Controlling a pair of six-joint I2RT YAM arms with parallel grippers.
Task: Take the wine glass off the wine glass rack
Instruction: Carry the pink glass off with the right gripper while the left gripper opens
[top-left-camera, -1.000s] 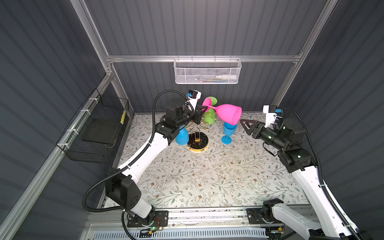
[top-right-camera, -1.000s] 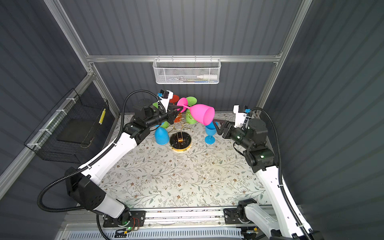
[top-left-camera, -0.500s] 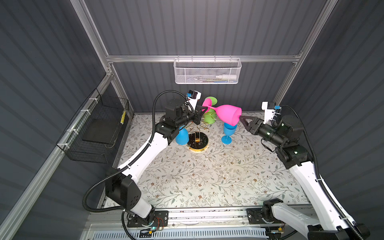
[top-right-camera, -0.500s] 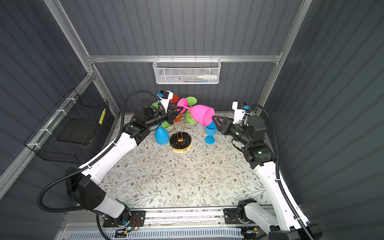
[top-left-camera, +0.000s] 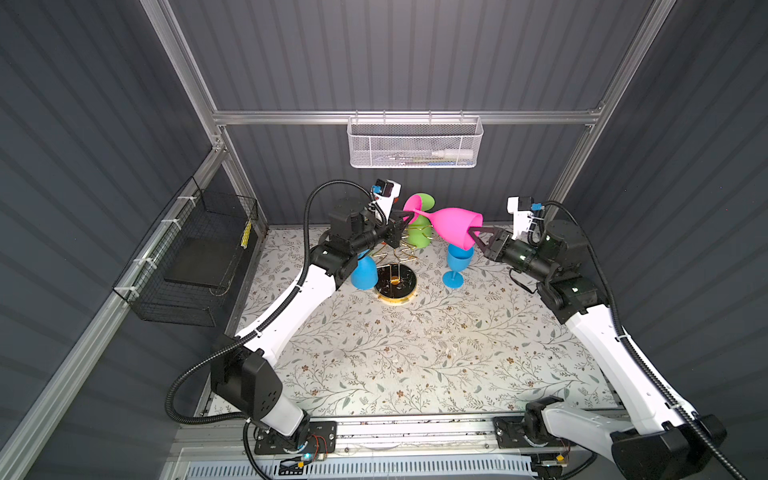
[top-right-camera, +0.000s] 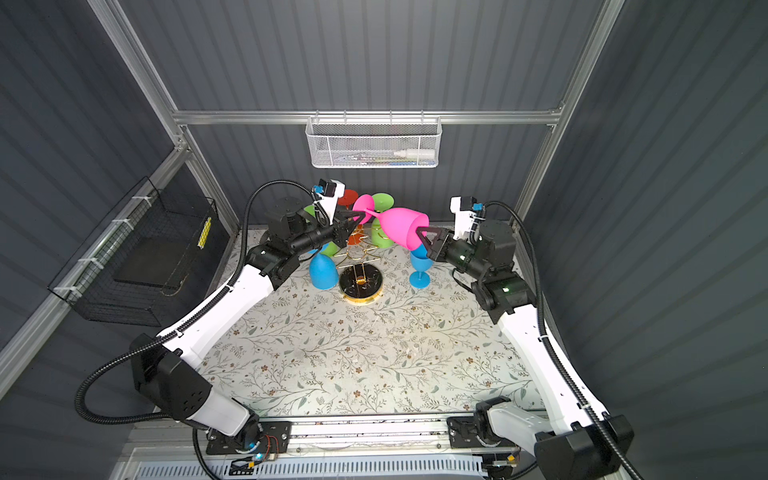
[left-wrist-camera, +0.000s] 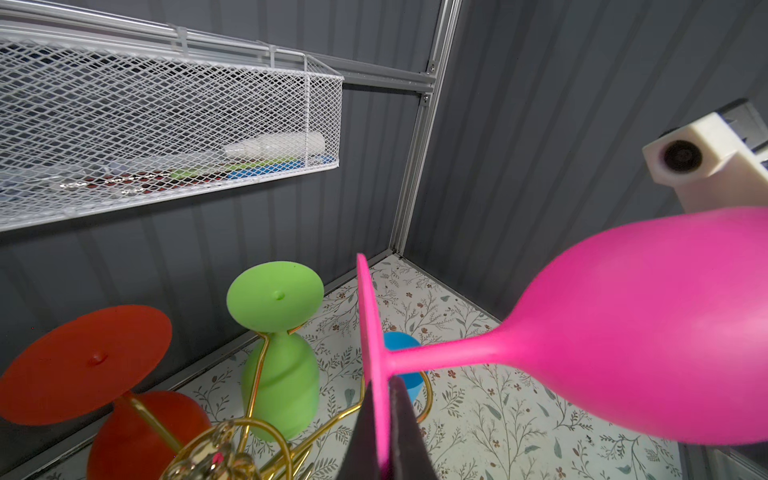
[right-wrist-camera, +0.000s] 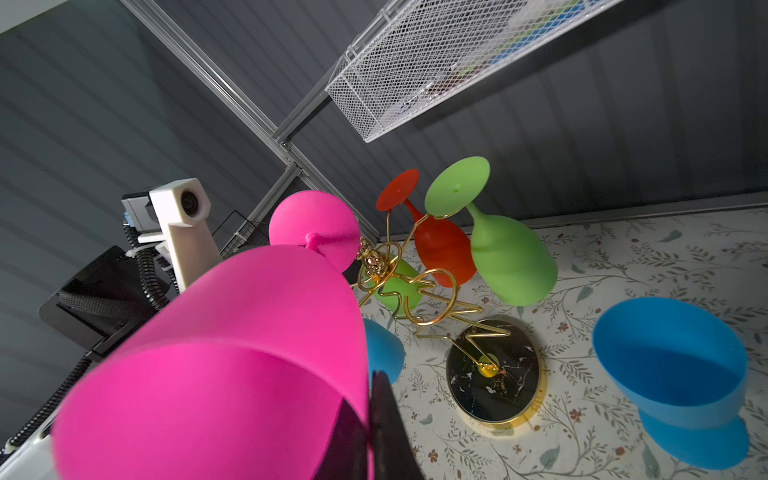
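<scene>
Now that your right gripper has gone from half-spread to clamped on the bowl rim, log the pink wine glass as held at both ends, with your left gripper pinched on its foot. Location: aloft and tilted, at 1 o'clock of the wine glass rack base, seemingly free of its arms. Implication: handover looks ready; your left can probably release.
</scene>
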